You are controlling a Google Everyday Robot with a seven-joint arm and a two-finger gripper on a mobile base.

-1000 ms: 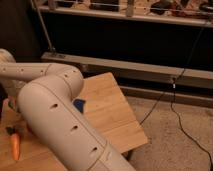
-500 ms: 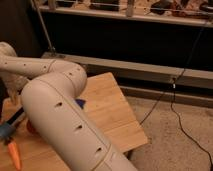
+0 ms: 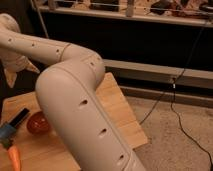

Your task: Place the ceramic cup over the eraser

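At the table's left edge a small light-blue object, apparently the ceramic cup, sits partly cut off by the picture. The black eraser lies slanted right behind it, its near end touching or just next to the cup. My gripper hangs in the upper left, well above the wooden table and above both things, touching neither. My big pale arm sweeps across the middle of the view and hides much of the tabletop.
An orange-red bowl stands just right of the eraser, against the arm. An orange carrot lies at the front left. Black cables run over the speckled floor to the right of the table.
The arm has swung up and to the right, and the gripper now hangs higher above the table's left end. The eraser and the red bowl have come more fully into sight.
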